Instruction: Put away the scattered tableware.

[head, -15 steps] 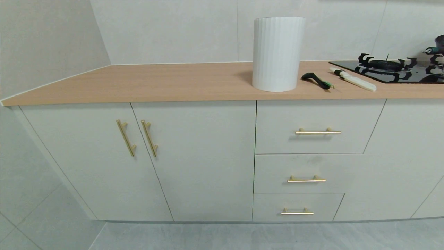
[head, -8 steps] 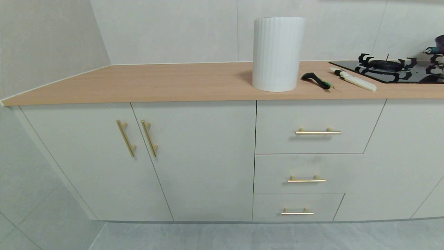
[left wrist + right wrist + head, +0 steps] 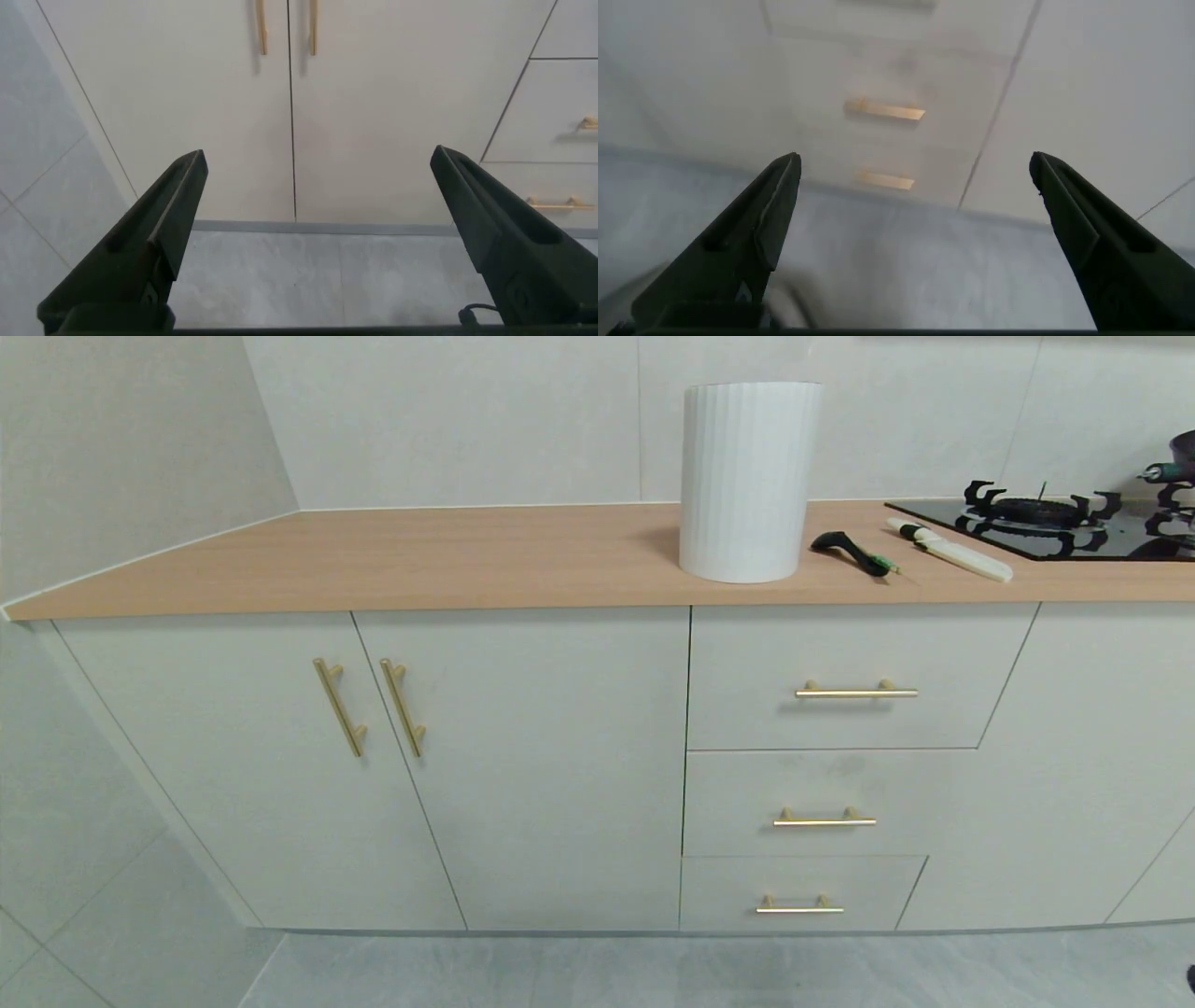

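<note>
Down low, nearest the cameras, the left claw [image 3: 318,157] hangs with its two dark fingers spread wide and nothing between them, facing the foot of the cabinet doors. The right claw [image 3: 913,161] is likewise wide open and holds nothing, facing the lower drawers.

Beneath both lies a grey tiled floor [image 3: 653,971]. Rising from it is a pale, flat-fronted cabinet [image 3: 551,756]. Its two doors on the left are shut, and each has an upright gold bar handle [image 3: 339,707] beside the seam where they meet. To the right of the doors is a stack of three shut drawers [image 3: 840,649], each with a level gold bar handle.

On top runs a light wood-grain counter [image 3: 420,560], which meets the side wall at the left corner. A tall white ribbed cylindrical container [image 3: 747,481] stands upright on it above the drawers; what it holds is hidden from this angle. Just to its right a small black-handled tool with a green tip [image 3: 851,552] lies flat on the counter. Near that, but apart from it, lies a long white knife with a dark band [image 3: 950,550], angled toward a black glass hob [image 3: 1102,537]. The hob carries a black burner grate [image 3: 1038,507].

Behind everything stands a wall of large pale tiles [image 3: 448,420].
</note>
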You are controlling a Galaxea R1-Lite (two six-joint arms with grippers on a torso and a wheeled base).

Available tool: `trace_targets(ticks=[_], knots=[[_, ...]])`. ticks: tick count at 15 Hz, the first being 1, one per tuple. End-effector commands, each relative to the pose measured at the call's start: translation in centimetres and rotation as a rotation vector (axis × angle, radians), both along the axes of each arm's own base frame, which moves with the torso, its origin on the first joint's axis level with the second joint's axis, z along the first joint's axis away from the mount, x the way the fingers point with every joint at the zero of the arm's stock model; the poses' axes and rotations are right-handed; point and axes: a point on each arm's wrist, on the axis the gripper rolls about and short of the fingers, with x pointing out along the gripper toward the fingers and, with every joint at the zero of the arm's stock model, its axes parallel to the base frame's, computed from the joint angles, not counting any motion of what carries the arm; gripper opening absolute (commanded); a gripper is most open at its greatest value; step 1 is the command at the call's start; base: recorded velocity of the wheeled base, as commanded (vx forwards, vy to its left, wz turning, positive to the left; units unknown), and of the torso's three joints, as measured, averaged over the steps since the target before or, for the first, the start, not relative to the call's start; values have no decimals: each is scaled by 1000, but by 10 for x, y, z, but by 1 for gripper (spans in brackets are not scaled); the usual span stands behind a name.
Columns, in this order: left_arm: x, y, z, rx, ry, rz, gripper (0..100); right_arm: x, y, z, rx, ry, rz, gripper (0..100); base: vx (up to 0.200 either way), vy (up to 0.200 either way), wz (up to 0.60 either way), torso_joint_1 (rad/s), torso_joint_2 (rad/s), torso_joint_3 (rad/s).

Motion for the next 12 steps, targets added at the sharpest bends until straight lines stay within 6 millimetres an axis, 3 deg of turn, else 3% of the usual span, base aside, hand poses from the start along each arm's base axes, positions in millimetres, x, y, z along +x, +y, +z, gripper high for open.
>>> trace_targets(ticks=[1,2,3,6,10,12], knots=[[0,0,0,0,1,-1,100,93,15,5,1,343,108,100,0,0,0,0,0,0],[0,0,0,0,1,-1,100,129,20,1,-2,394,114,100,0,0,0,0,0,0],[0,0,0,0,1,1,100,152,24,-4,-4,406,117,100,0,0,0,0,0,0],[0,0,0,0,0,-1,100,206,33,-10,50,426,92,100,0,0,0,0,0,0],[0,0,0,-1,1,1,100,253,38,-32,94,508,19,100,0,0,0,0,0,0],[0,0,0,-1,1,1,100,268,57,-55,80,577,34,100,0,0,0,0,0,0]])
